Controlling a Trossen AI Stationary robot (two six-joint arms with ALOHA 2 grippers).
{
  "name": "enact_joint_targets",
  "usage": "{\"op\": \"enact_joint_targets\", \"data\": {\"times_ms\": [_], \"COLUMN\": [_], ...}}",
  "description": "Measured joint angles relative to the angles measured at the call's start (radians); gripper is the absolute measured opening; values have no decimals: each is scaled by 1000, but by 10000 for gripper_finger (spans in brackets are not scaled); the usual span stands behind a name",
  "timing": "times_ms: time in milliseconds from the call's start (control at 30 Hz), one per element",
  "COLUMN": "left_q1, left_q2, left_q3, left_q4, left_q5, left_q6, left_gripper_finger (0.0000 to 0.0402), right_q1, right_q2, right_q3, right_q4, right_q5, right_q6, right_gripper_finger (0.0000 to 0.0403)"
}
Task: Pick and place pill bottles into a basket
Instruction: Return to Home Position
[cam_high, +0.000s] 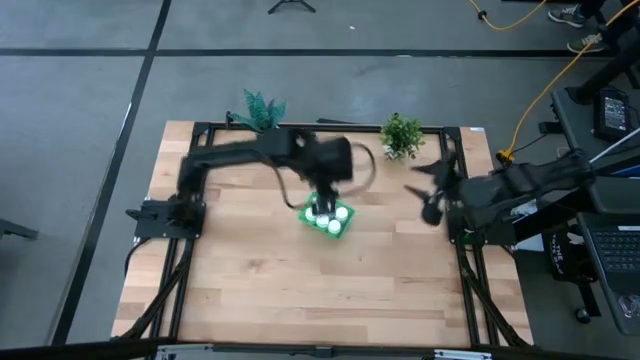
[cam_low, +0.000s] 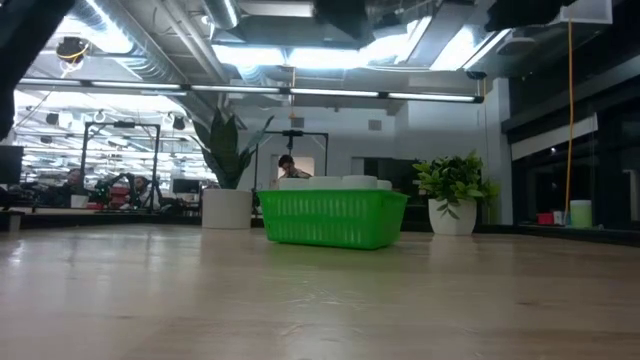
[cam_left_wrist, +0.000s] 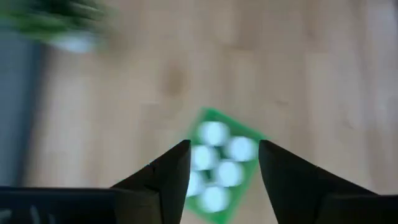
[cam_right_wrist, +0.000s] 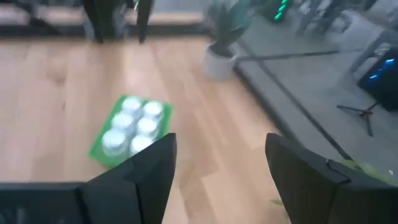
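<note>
1. Left gripper (cam_left_wrist: 224, 146), closest in its own wrist view, hangs above the basket (cam_left_wrist: 209, 116); its jaws are about half open and closing and hold nothing; five white caps of the pill bottles (cam_left_wrist: 214, 132) show between the fingers, and one finger covers a corner of the basket.
2. Right gripper (cam_right_wrist: 221, 140) is partly open and empty; its wrist view shows the basket (cam_right_wrist: 98, 149) off to one side, with the bottle caps in two rows.
3. From above, the basket (cam_high: 345, 229) lies near the middle of the table (cam_high: 260, 280), bottles inside; the right gripper is well apart at the table's right side, near a small plant (cam_high: 402, 133).
4. At table height both grippers show at the top edge; only the caps clear the basket's rim, so the bottles cannot be counted there; a person (cam_low: 288, 165) is partly hidden behind it.
</note>
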Motion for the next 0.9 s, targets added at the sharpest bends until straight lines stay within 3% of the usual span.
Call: {"op": "enact_joint_targets", "data": {"times_ms": [167,367,433,500,533,667,800,900], "left_q1": [74,175,217,274,304,439,568,594], "left_q2": [-160,-286,-315,-339,-362,-536,-751,-946], "left_q3": [-1,-1,-2,-9,-38,-293,-685,-1017], "left_q4": [9,-75,-171,-286,-261,-208,-136,80], "left_q5": [-193,-560,-683,-791,-850,-904,-901,-704], "left_q6": [-1,31,19,-48,-85,-305,-524,-510], "left_gripper_finger": [173,167,167,166,166,168,167,165], "right_q1": [-20,-20,-21,-24,-24,-22,-11,19], "right_q2": [-295,-735,-753,-736,-730,-753,-753,-754], "right_q3": [-101,-259,-254,-210,-194,-210,-199,-211], "right_q4": [31,78,144,36,33,-38,-48,-27], "right_q5": [6,6,44,53,56,124,110,63], "right_q6": [-97,-174,-204,-229,-249,-243,-190,-180], "right_gripper_finger": [247,247,247,247,247,247,247,247]}}
